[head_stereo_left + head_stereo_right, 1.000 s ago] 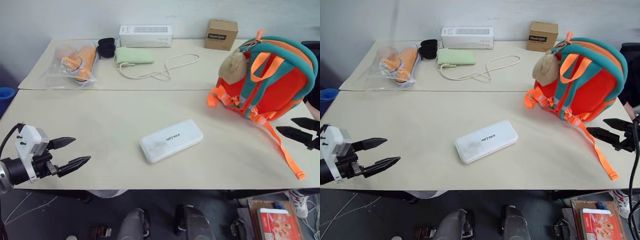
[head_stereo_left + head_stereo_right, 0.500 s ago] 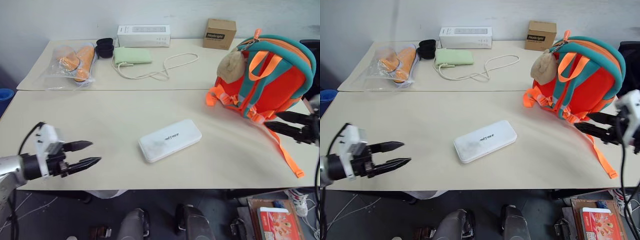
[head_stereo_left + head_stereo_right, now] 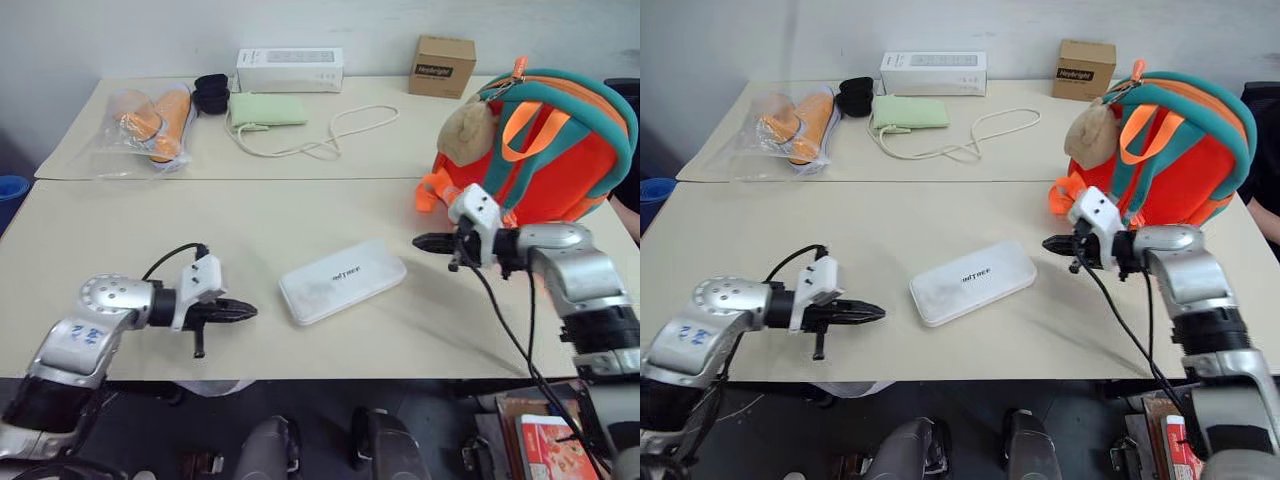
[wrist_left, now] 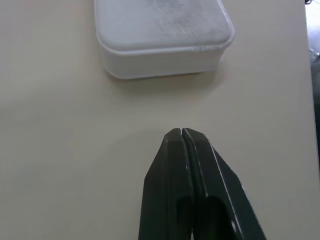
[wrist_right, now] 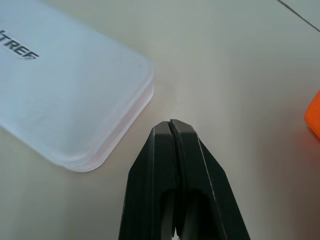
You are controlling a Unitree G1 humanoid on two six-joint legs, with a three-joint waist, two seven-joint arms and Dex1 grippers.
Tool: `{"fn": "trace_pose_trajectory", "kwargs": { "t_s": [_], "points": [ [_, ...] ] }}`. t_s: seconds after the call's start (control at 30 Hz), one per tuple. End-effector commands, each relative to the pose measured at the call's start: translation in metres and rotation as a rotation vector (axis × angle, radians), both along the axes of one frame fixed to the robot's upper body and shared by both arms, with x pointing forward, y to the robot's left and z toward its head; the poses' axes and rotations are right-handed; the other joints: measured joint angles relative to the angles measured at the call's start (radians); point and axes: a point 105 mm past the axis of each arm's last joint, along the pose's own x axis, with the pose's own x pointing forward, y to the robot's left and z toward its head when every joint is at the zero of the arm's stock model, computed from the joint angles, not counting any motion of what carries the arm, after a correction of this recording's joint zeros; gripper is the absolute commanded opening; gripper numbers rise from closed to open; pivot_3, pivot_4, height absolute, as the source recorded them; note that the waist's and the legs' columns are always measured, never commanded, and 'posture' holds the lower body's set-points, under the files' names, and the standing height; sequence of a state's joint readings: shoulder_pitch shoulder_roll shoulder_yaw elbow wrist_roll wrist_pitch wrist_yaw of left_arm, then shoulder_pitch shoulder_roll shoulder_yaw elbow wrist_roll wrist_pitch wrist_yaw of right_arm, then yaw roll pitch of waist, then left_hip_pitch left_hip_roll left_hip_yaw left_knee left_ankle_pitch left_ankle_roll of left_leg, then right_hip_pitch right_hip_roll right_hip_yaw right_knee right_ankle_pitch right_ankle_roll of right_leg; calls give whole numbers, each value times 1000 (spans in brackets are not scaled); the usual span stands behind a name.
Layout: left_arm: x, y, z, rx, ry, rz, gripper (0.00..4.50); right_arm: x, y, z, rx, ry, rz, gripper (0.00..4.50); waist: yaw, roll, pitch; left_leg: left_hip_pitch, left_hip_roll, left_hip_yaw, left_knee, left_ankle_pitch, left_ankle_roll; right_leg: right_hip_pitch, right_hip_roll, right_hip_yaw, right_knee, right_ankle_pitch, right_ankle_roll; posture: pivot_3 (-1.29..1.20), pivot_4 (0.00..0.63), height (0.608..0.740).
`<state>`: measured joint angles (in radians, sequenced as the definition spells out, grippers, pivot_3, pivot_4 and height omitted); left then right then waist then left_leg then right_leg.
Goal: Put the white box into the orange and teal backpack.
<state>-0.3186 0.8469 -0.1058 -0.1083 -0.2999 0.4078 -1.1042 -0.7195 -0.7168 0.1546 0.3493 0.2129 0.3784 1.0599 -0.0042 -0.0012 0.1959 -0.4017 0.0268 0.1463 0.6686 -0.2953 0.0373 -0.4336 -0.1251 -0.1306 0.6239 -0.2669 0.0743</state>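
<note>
The white box (image 3: 342,281) lies flat in the middle of the near table, dark lettering on its lid. To its left, my left gripper (image 3: 246,313) is shut and empty, its tip a short way from the box's near-left end (image 4: 162,30). At the box's far-right corner (image 5: 70,95), my right gripper (image 3: 421,241) is also shut and empty, a small gap apart. The orange and teal backpack (image 3: 545,150) stands upright at the right, a beige plush toy (image 3: 466,133) hanging on its side, just behind my right arm.
On the far table lie a bag of orange items (image 3: 150,122), a black object (image 3: 212,94), a green pouch (image 3: 268,109) with a white cord (image 3: 340,135), a long white carton (image 3: 290,70) and a small brown box (image 3: 441,66). The table's front edge (image 3: 330,377) runs close below my arms.
Both grippers went from open to shut while swinging inward over the table, the left from the left edge and the right from beyond the backpack strap, ending at either end of the box.
</note>
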Motion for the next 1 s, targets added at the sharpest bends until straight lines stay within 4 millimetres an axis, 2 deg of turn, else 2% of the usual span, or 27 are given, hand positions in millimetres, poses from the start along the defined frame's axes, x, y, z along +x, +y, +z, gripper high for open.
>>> {"fn": "trace_pose_trajectory", "kwargs": {
  "t_s": [0.03,0.17,0.27,0.47,0.7,0.83,0.93,1.0],
  "points": [
    [8,-6,4,1,-35,-11,21,1,5,-1,-52,-37,48,0,1,0,0,0,0,0,0,0,0,0,0,0,0,0,0,0,150,740],
    [16,-19,5,-29,-44,-22,21,-2,13,-6,-50,-32,79,0,0,0,0,-1,1,0,3,0,0,0,2,0,1,0,1,0,150,740],
    [26,-27,9,-62,-70,-5,21,-12,18,-9,-38,-6,125,0,0,0,0,-1,2,0,7,0,1,0,4,1,2,0,1,0,150,740],
    [39,-34,9,-68,-102,13,21,-28,17,-18,-52,17,125,0,3,0,0,-1,3,-1,10,-2,1,1,6,1,3,0,1,0,150,740],
    [53,-20,11,-51,-130,60,21,-41,12,-22,-44,27,87,0,2,0,0,-1,4,-1,12,-3,1,2,6,1,3,0,1,0,150,740],
    [52,-4,13,-61,-64,86,21,-44,4,-24,-52,25,56,0,0,0,0,-1,4,-1,12,-4,1,2,6,1,3,0,0,0,150,740],
    [49,9,18,-132,52,150,587,-41,-1,-25,-61,16,31,0,0,0,0,-1,4,-1,12,-4,1,2,7,1,3,0,1,0,150,740],
    [55,17,27,-227,131,245,1222,-40,-3,-25,-66,9,26,0,0,0,0,-1,4,-1,12,-4,1,2,7,1,3,0,1,0,150,740]
  ]
}}
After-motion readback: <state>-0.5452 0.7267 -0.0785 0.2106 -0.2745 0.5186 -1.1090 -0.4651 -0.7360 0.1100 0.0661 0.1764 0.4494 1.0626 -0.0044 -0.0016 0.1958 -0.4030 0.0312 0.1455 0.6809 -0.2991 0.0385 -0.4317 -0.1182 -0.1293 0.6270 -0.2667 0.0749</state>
